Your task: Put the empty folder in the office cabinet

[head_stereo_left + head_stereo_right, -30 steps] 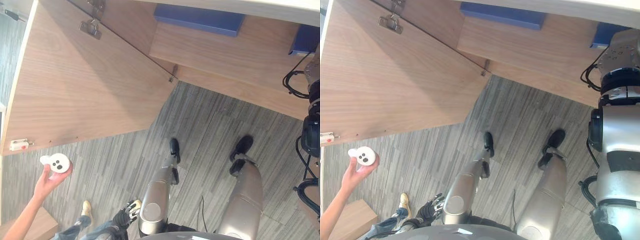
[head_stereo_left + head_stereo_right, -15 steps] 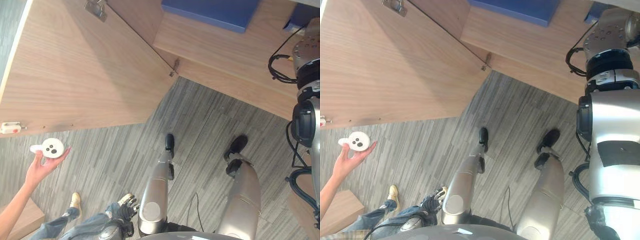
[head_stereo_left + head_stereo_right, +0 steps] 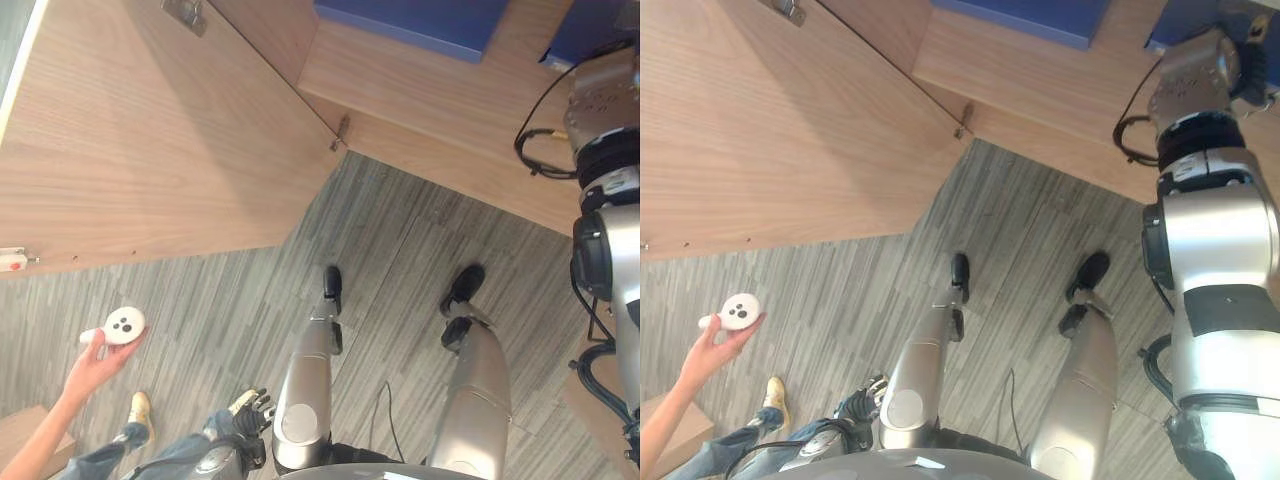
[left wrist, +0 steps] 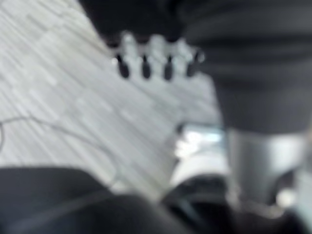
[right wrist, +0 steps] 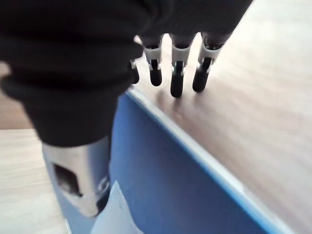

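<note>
The two head cameras looked steeply down from above at the grey carpet (image 3: pixel 400 240), the open wooden cabinet door (image 3: pixel 150 140) and the cabinet shelf (image 3: pixel 1040 80); both shared these, set slightly apart sideways. The left wrist camera sat very close behind the left hand (image 4: pixel 156 53), facing along its fingers toward the carpet. The right wrist camera sat close behind the right hand (image 5: pixel 175 63), facing past its fingertips over a blue folder (image 5: pixel 170 185) and the wood beyond.

- A white round controller (image 3: pixel 123 325) is held up in a person's hand (image 3: pixel 95 362) at 8 o'clock.
- A tan shoe (image 3: pixel 139 410) is seen on the grey striped carpet (image 3: pixel 400 230) at 7 o'clock.
</note>
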{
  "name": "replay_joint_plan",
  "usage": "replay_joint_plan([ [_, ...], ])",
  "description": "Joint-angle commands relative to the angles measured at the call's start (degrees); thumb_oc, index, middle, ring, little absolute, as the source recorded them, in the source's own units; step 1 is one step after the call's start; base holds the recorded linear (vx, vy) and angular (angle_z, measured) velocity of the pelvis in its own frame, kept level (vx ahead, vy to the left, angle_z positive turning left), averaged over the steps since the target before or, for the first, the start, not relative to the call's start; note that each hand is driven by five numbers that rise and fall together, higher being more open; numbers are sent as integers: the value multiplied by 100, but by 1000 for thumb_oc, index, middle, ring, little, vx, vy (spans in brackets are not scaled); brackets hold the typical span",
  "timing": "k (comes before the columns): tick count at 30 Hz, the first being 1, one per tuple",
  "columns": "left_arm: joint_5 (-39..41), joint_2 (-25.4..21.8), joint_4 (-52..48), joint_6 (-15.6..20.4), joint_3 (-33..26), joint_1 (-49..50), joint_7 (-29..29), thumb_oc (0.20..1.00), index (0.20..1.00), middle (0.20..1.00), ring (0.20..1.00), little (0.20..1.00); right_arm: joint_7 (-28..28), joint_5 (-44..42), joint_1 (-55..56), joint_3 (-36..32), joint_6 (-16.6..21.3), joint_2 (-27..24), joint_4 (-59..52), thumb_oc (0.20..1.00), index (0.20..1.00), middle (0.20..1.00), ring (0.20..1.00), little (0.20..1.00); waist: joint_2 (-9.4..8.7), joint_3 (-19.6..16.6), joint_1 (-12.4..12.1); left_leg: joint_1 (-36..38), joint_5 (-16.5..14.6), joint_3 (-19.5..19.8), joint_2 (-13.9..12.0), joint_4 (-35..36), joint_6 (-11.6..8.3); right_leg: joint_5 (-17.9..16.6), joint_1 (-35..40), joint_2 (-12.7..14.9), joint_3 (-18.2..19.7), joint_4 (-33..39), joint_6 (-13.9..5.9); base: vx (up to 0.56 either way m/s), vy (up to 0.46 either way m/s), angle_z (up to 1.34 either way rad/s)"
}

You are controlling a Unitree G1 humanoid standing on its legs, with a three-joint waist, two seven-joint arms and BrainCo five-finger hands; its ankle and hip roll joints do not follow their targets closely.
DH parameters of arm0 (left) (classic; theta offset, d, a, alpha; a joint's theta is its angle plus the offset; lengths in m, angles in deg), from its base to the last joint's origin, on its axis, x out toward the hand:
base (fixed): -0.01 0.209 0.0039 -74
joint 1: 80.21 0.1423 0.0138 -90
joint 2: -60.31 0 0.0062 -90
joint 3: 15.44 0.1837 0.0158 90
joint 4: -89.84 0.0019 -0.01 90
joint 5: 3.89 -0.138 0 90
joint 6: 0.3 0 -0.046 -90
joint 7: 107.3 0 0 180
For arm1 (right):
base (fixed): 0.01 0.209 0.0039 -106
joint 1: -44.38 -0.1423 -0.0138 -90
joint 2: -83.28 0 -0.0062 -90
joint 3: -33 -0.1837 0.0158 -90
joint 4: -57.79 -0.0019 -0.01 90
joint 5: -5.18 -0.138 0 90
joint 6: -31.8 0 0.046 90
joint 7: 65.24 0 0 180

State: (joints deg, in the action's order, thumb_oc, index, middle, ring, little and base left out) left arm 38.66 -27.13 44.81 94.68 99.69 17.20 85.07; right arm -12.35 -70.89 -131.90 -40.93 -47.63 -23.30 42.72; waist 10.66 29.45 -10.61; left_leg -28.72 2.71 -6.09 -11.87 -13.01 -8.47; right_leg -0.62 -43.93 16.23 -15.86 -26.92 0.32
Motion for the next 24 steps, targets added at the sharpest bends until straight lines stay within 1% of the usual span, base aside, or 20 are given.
replay_joint_plan([
  [1, 134, -118, 192, 10, 87, -572, -217, 1000, 1000, 1000, 1000, 1000, 373, 707, 215, 220, -614, -41, -11, 1000, 1000, 1000, 1000, 1000, -20, 34, -20, -303, -237, 359, -628, -593, -61, 680, 190, 402, 573, -143, -458, -33, -13, -3],
  [3, 166, -75, 274, 84, 111, -624, -226, 1000, 1000, 1000, 1000, 1000, 442, 1031, 360, 273, -934, 14, 41, 1000, 1000, 1000, 1000, 1000, -47, 34, 1, -301, -264, 333, -638, -596, -44, 651, 236, 372, 547, -57, -454, -41, 4, -3],
  [4, 120, -65, 279, 84, 128, -663, -227, 1000, 1000, 1000, 1000, 1000, 531, 1402, 435, 304, -1109, 51, 75, 1000, 1000, 1000, 1000, 1000, -64, 34, 8, -303, -265, 326, -636, -592, -40, 622, 258, 362, 531, 6, -463, -37, 4, -3],
  [5, 120, -65, 279, 84, 128, -663, -227, 1000, 1000, 1000, 1000, 1000, 531, 1402, 435, 304, -1109, 51, 75, 1000, 1000, 1000, 1000, 1000, -64, 34, 8, -303, -265, 326, -636, -592, -40, 622, 258, 362, 531, 6, -463, -36, 7, -4],
  [6, 115, -47, 304, 113, 146, -685, -236, 1000, 1000, 1000, 1000, 1000, 570, 1801, 493, 324, -1322, 73, 65, 1000, 1000, 1000, 1000, 1000, -76, 34, 12, -300, -263, 331, -634, -586, -40, 598, 283, 346, 515, 52, -467, -50, 19, -6],
  [7, 119, -15, 357, 161, 154, -750, -242, 1000, 1000, 1000, 1000, 1000, 632, 2335, 588, 440, -1650, 117, 68, 1000, 1000, 1000, 1000, 1000, -98, 34, 30, -288, -248, 309, -635, -560, -38, 537, 320, 320, 499, 159, -476, -92, 40, -9],
  [8, 104, 42, 415, 239, 150, -818, -282, 1000, 1000, 1000, 1000, 1000, 819, 2887, 754, 567, -1883, 181, 84, 1000, 1000, 1000, 1000, 1000, -132, 34, 57, -235, -253, 272, -633, -512, -28, 474, 406, 299, 461, 308, -498, -76, 35, -7],
  [10, 120, 45, 411, 240, 144, -832, -293, 1000, 1000, 1000, 1000, 1000, 839, 3033, 794, 608, -1942, 193, 70, 1000, 1000, 1000, 1000, 1000, -144, 34, 66, -225, -253, 265, -635, -511, -28, 453, 422, 295, 456, 344, -509, -47, 30, -9],
  [11, 160, 82, 391, 238, 144, -910, -408, 1000, 1000, 1000, 1000, 1000, 942, 3511, 983, 691, -2053, 244, 13, 1000, 1000, 1000, 1000, 1000, -207, 34, 123, -184, -278, 226, -648, -489, -18, 379, 490, 269, 440, 481, -548, -66, 51, -5],
  [12, 179, 102, 415, 255, 144, -941, -430, 1000, 1000, 1000, 1000, 1000, 911, 3681, 1054, 686, -2066, 249, -22, 1000, 1000, 1000, 1000, 1000, -231, 34, 147, -156, -297, 211, -649, -474, -16, 354, 527, 259, 434, 542, -561, -90, 79, -3],
  [14, 226, 144, 446, 274, 146, -1010, -506, 1000, 1000, 1000, 1000, 1000, 589, 4228, 1238, 670, -2021, 253, -113, 1000, 1000, 1000, 1000, 1000, -295, 34, 208, -59, -337, 173, -651, -428, -10, 305, 625, 233, 413, 664, -586, -67, 68, -11],
  [16, 203, 178, 508, 362, 129, -1099, -534, 1000, 1000, 1000, 1000, 1000, 54, 5096, 1507, 764, -1875, 331, -305, 1000, 1000, 1000, 1000, 1000, -376, 34, 285, 87, -356, 122, -644, -358, -16, 215, 765, 191, 395, 836, -611, -105, 94, -7],
  [17, 213, 197, 530, 421, 115, -1139, -571, 1000, 1000, 1000, 1000, 1000, -179, 5428, 1706, 830, -1718, 369, -412, 1000, 1000, 1000, 1000, 1000, -421, 34, 330, 185, -361, 78, -640, -318, -9, 166, 848, 173, 387, 920, -628, -102, 90, -10],
  [19, 236, 200, 534, 443, 107, -1169, -591, 1000, 1000, 1000, 1000, 1000, -231, 5515, 1830, 872, -1645, 393, -486, 1000, 1000, 1000, 1000, 1000, -449, 34, 359, 242, -369, 59, -636, -311, -6, 139, 900, 160, 387, 971, -636, -56, 55, -13],
  [20, 232, 231, 539, 466, 77, -1234, -656, 1000, 1000, 1000, 1000, 1000, -361, 5649, 2138, 933, -1395, 445, -610, 1000, 1000, 1000, 1000, 1000, -498, 34, 425, 378, -396, 0, -634, -286, 13, 92, 1016, 139, 387, 1067, -659, -39, 43, -12],
  [21, 232, 231, 539, 466, 77, -1234, -656, 1000, 1000, 1000, 1000, 1000, -361, 5649, 2138, 933, -1395, 445, -610, 1000, 1000, 1000, 1000, 1000, -498, 34, 425, 378, -396, 0, -634, -286, 13, 92, 1016, 139, 387, 1067, -659, -80, 92, -14],
  [22, 249, 258, 574, 505, 59, -1328, -718, 1000, 1000, 1000, 1000, 1000, -509, 5781, 2555, 945, -1206, 506, -772, 1000, 1000, 1000, 1000, 1000, -563, 34, 520, 549, -465, -64, -615, -276, 40, 34, 1151, 123, 410, 1172, -685, -102, 111, -1],
  [23, 262, 281, 636, 538, 21, -1457, -818, 1000, 1000, 1000, 1000, 1000, -793, 6106, 3020, 1002, -850, 588, -963, 1000, 1000, 1000, 1000, 1000, -641, 34, 636, 770, -557, -157, -588, -279, 87, -47, 1333, 105, 452, 1315, -722, -131, 135, -4],
  [24, 294, 287, 703, 569, -1, -1564, -855, 1000, 1000, 1000, 1000, 1000, -1074, 6227, 3282, 1087, -778, 612, -1106, 1000, 1000, 1000, 1000, 1000, -707, 34, 715, 895, -657, -203, -569, -296, 121, -91, 1448, 98, 480, 1399, -747, -131, 111, -6],
])
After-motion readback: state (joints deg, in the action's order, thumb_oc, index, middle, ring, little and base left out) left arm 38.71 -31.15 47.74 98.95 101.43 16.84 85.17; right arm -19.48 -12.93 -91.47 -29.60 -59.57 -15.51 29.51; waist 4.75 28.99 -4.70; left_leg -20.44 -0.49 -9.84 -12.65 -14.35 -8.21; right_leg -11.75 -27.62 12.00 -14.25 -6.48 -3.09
